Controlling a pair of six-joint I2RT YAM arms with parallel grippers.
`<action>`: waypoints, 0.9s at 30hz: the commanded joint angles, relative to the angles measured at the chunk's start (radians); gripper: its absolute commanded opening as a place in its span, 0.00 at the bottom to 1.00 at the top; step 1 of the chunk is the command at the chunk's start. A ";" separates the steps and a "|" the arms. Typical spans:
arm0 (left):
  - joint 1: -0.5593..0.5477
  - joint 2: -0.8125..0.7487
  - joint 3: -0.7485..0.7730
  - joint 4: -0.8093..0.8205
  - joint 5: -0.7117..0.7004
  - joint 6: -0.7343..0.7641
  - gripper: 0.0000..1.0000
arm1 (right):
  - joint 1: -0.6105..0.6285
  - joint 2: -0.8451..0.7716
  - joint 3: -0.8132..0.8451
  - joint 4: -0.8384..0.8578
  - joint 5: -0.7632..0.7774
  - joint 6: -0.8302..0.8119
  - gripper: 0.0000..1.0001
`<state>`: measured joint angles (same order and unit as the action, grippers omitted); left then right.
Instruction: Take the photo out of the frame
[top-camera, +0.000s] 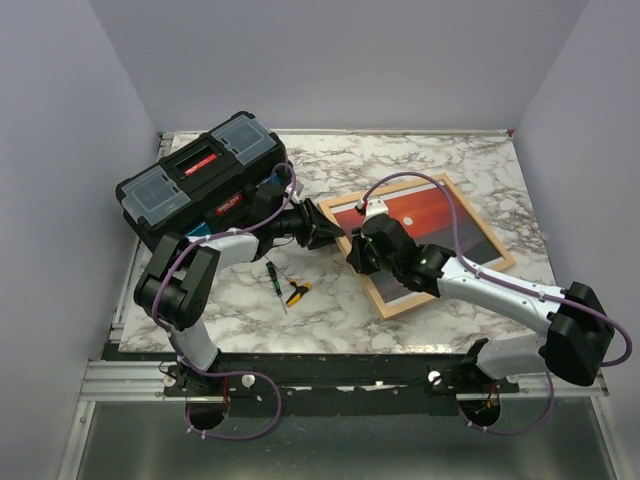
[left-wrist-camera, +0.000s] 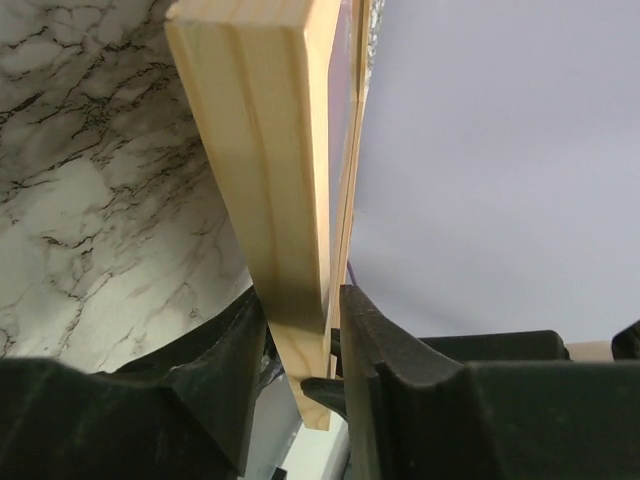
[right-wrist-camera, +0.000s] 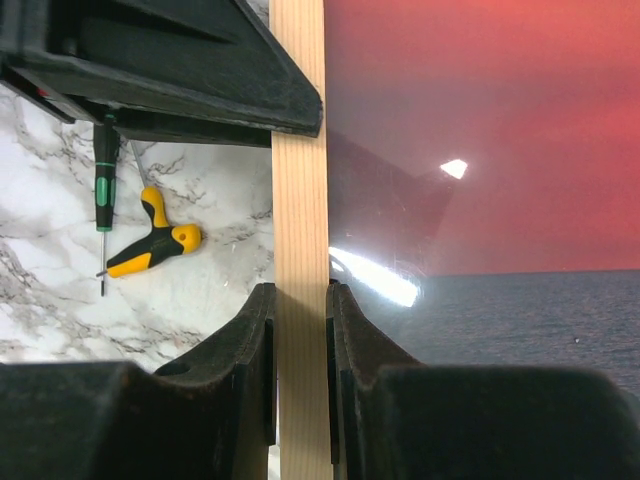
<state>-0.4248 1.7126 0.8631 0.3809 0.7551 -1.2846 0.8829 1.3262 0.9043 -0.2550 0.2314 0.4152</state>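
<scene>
**Both claws at one rail of the frame, photo inside**

The frame (top-camera: 482, 222) is held tilted over the marble bench (top-camera: 420, 160), right of the middle and reaching toward the right edge, with one corner pointing at the far edge. The photo (top-camera: 415, 212) sits inside it. Its red-orange sky and small pale sun face up, and the dark water lies toward the near edge.

Both arms meet at the frame's rail nearest the middle of the bench. The left claw (top-camera: 338, 236) reaches in from the left-edge side. In its wrist view the left claw (left-wrist-camera: 298, 322) is closing on the light-wood rail (left-wrist-camera: 260, 150), one finger at each face. The right claw (top-camera: 354, 252) comes from the near-right corner. In its wrist view the right claw (right-wrist-camera: 298, 300) pinches the same rail (right-wrist-camera: 298, 180) between both fingers, with the left claw (right-wrist-camera: 180, 70) closing farther along it.

The right wrist view also shows the photo (right-wrist-camera: 480, 120) under a glossy pane with bright glints. The gripped rail is off the bench.

A green-handled screwdriver (top-camera: 272, 275) and a yellow-and-black T-handle driver (top-camera: 298, 291) lie just beside each other between the frame and the left arm. A black toolbox (top-camera: 200, 175) stands at the far-left corner.
</scene>
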 joint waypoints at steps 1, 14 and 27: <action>-0.008 0.012 0.010 0.045 0.017 0.003 0.32 | 0.031 -0.009 0.063 0.079 -0.032 0.050 0.01; -0.008 -0.042 0.066 -0.160 -0.007 0.051 0.00 | 0.222 0.143 0.342 -0.468 0.524 0.057 0.70; -0.008 -0.064 0.169 -0.414 -0.034 0.111 0.00 | 0.372 0.491 0.580 -0.852 0.920 0.187 0.72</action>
<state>-0.4278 1.6848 0.9871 0.0841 0.7547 -1.2343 1.2503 1.7557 1.4288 -0.9623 0.9878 0.5430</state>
